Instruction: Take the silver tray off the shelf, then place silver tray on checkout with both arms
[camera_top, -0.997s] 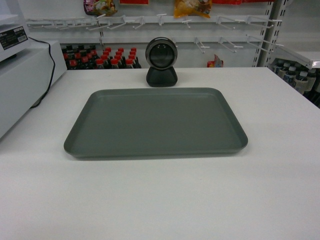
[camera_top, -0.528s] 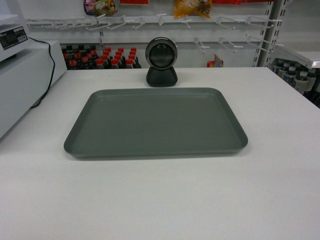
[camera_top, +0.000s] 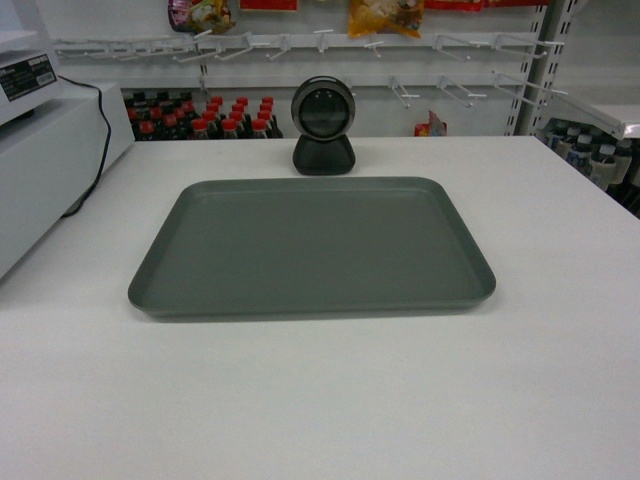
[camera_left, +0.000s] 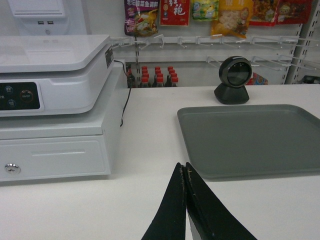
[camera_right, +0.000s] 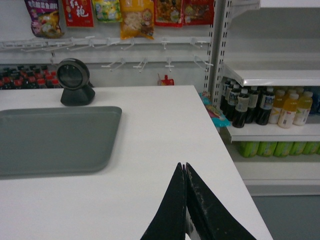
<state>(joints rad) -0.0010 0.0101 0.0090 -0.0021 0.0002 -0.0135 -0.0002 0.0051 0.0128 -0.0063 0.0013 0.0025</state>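
The left hand (camera_left: 185, 172) shows at the bottom centre of its wrist view with its two black fingers pressed together, closed on nothing, above bare white desk (camera_left: 150, 130); the right hand (camera_right: 185, 172) sits the same way at the bottom centre of its own view, fingers together and empty. Neither hand appears in the head view, and neither touches the silver tray (camera_top: 312, 245). The tray lies flat on the desk (camera_top: 320, 400), in the middle of the head frame, long side toward the camera, with nothing in it. In the left wrist view the tray (camera_left: 250, 140) fills the right half of the frame, apart from the fingers; in the right wrist view it (camera_right: 55, 140) fills the left half, likewise apart. Just behind the tray's far edge stands a black round-headed scanner (camera_top: 323, 125), close to the rim but not touching it. At the left edge of the head frame is a white cash register (camera_top: 45, 150) with a black cable running down its side. Beyond the desk, at the top of the frame, hang snack packets (camera_top: 385, 15) over white peg hooks, with red-capped bottles (camera_top: 205, 115) below them. The right wrist view shows shelves (camera_right: 270, 75) with drink bottles (camera_right: 265, 107) at the right.
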